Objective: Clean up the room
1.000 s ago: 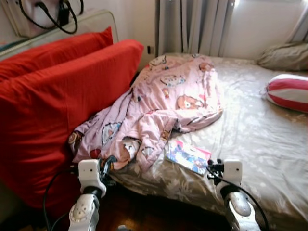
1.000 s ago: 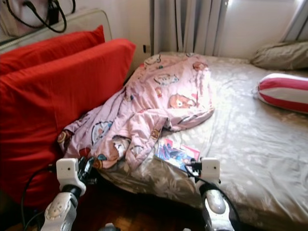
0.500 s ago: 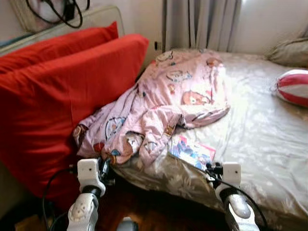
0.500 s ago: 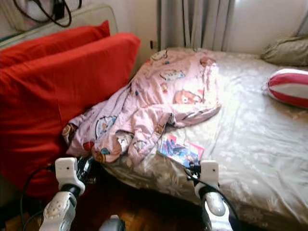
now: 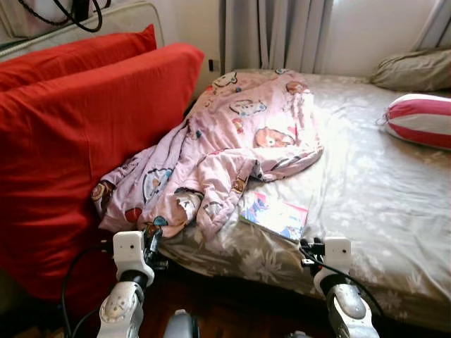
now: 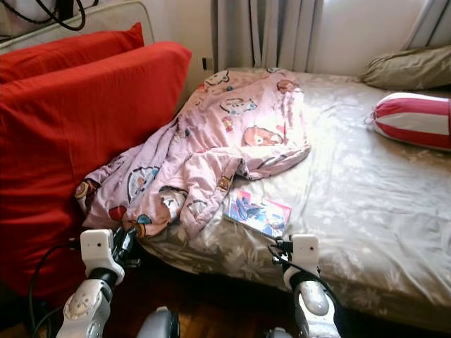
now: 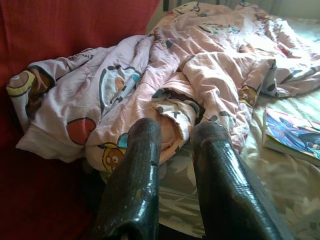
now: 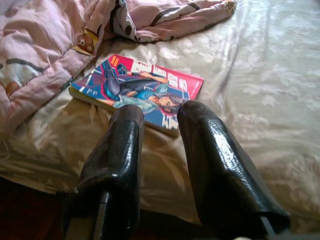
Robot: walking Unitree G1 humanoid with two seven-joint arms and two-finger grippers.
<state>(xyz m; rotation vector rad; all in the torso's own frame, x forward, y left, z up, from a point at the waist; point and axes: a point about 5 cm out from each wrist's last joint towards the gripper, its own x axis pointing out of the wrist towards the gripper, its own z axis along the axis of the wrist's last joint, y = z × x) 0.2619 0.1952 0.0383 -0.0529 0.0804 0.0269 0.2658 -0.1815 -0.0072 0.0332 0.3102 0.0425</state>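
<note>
A crumpled pink cartoon-print blanket (image 5: pixel 232 141) lies across the near left part of the bed (image 5: pixel 380 190), one end hanging against the red cushions. A colourful comic book (image 5: pixel 275 215) lies flat on the sheet beside the blanket, near the bed's front edge. My left gripper (image 5: pixel 151 236) is held low at the bed's edge, just short of the blanket's hanging end (image 7: pixel 100 130), open and empty. My right gripper (image 5: pixel 306 248) is also low at the bed's edge, pointing at the book (image 8: pixel 145 90) a little short of it, open with nothing between its fingers.
Two big red cushions (image 5: pixel 77 127) stand against the bed's left side. A red-and-white striped pillow (image 5: pixel 423 120) and a beige pillow (image 5: pixel 412 69) lie at the far right. Grey curtains (image 5: pixel 275 32) hang behind. Dark wooden floor (image 5: pixel 232 310) lies below the bed edge.
The whole picture has swayed sideways and back, so the camera has moved. Both grippers have moved lower at the bed's edge, and blanket and book lie as before.
</note>
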